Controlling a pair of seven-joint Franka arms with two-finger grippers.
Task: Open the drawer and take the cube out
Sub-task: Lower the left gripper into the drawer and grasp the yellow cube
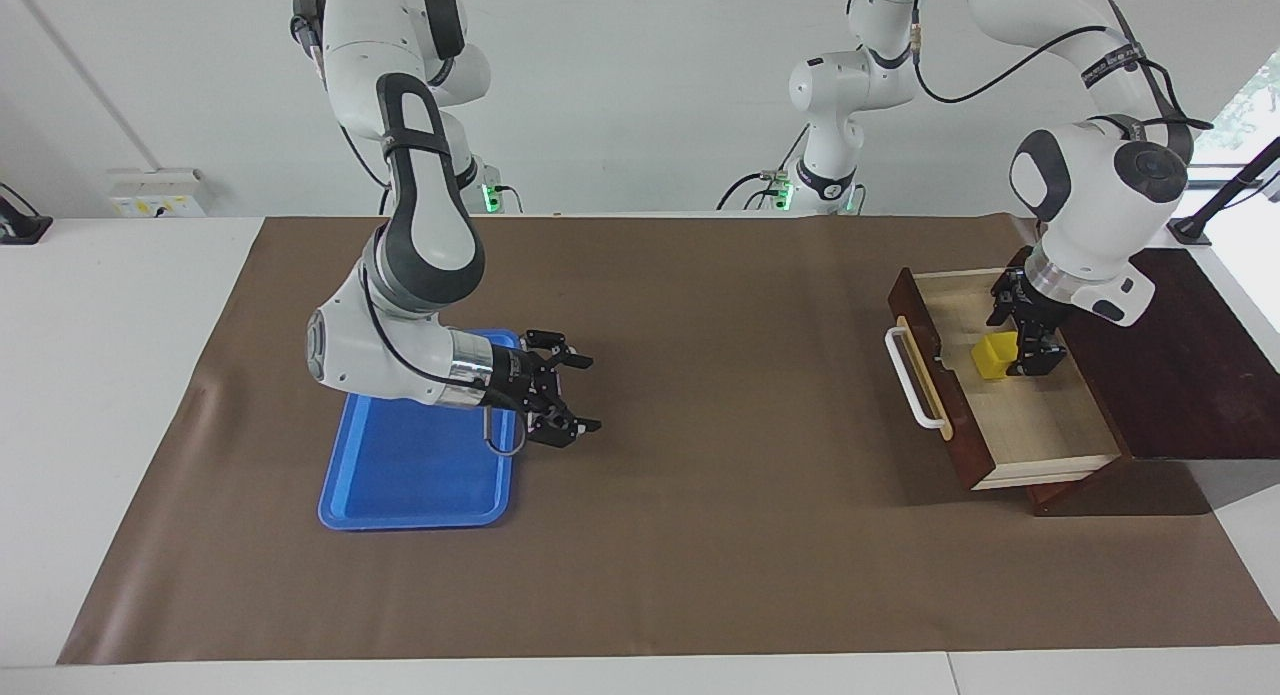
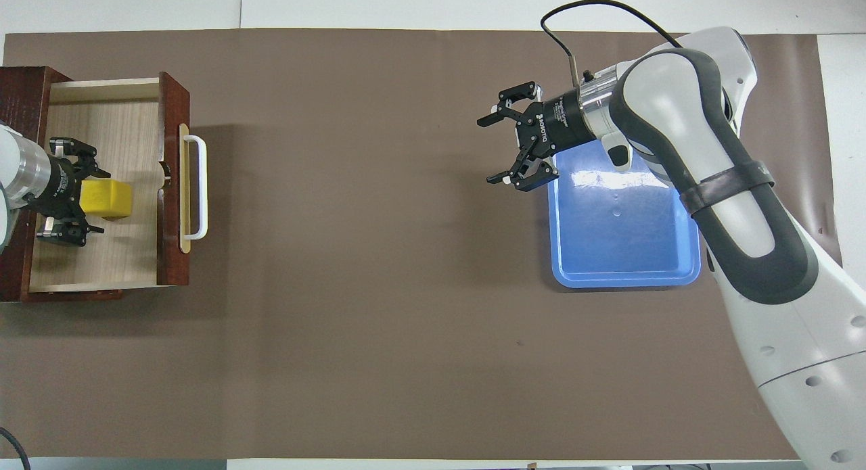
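Note:
The drawer [image 1: 912,300] [image 2: 173,111] stands pulled out of its dark cabinet at the left arm's end of the table, its white bar handle [image 1: 908,380] [image 2: 197,186] facing the table's middle. The yellow cube [image 1: 990,359] [image 2: 111,198] rests on the drawer's pale floor. My left gripper [image 1: 1014,341] [image 2: 97,201] reaches down into the drawer, open, one finger on each side of the cube with little room to spare. My right gripper [image 1: 574,395] [image 2: 499,149] waits open, low over the mat by the blue tray's edge.
A flat blue tray [image 1: 410,480] [image 2: 622,257] lies on the brown mat toward the right arm's end. The dark cabinet top [image 1: 1190,375] [image 2: 20,91] adjoins the drawer. The drawer's side walls flank the left gripper.

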